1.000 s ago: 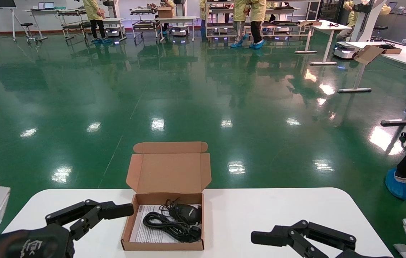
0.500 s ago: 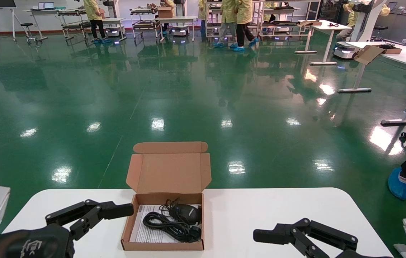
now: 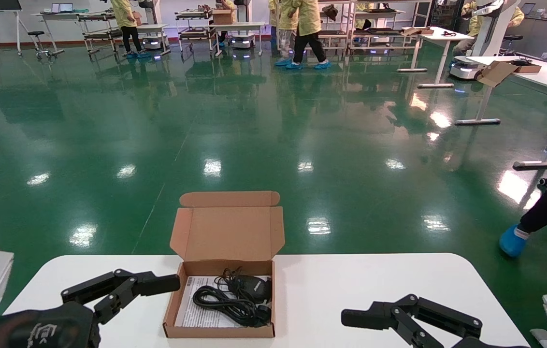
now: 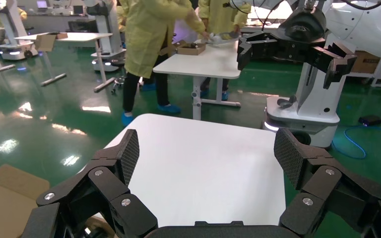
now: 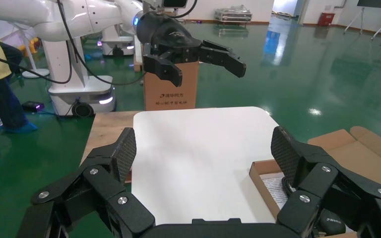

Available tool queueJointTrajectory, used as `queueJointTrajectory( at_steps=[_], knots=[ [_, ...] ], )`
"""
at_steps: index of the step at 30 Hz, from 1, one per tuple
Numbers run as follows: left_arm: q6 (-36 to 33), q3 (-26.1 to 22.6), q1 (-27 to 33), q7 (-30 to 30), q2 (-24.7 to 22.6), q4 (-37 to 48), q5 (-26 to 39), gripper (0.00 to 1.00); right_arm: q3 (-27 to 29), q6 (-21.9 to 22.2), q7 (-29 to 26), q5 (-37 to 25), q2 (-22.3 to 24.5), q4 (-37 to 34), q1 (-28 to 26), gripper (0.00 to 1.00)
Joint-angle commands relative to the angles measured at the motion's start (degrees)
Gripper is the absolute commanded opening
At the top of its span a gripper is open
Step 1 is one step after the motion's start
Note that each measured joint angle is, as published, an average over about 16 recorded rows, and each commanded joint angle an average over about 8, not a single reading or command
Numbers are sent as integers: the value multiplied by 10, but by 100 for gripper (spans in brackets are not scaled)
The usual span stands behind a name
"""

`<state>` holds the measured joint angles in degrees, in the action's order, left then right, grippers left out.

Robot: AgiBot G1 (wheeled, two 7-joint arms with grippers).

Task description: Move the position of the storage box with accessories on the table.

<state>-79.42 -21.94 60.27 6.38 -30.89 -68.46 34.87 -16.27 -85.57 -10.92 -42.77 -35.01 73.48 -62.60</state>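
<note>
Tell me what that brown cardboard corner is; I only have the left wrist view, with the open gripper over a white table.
Observer: It is a shallow brown corrugated-cardboard storage box on the wide white table, with its hinged lid standing open.
Operator: Anything inside?
Observer: A black computer mouse with a coiled black cable, lying on a white printed paper sheet.
Operator: Where is the right gripper?
Observer: The right gripper is open, high over the table to the box's right, apart from it. The left gripper is high over the table to the box's left.
</note>
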Motion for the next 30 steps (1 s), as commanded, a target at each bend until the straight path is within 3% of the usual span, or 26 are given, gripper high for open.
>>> queueJointTrajectory(
  at_steps=[1, 7, 12, 20, 30],
  knots=[
    [0, 0, 0, 0, 0, 0, 0, 100, 1, 0, 2, 1, 1, 1, 3, 100],
    [0, 0, 0, 0, 0, 0, 0, 100, -18, 2, -20, -43, -13, -23, -64, 100],
    [0, 0, 0, 0, 0, 0, 0, 100, -51, 5, -47, -97, -58, -92, -145, 100],
    [0, 0, 0, 0, 0, 0, 0, 100, -97, 48, -41, -175, -172, -261, -236, 100],
    [0, 0, 0, 0, 0, 0, 0, 100, -137, 142, 35, -243, -328, -456, -294, 100]
  ],
)
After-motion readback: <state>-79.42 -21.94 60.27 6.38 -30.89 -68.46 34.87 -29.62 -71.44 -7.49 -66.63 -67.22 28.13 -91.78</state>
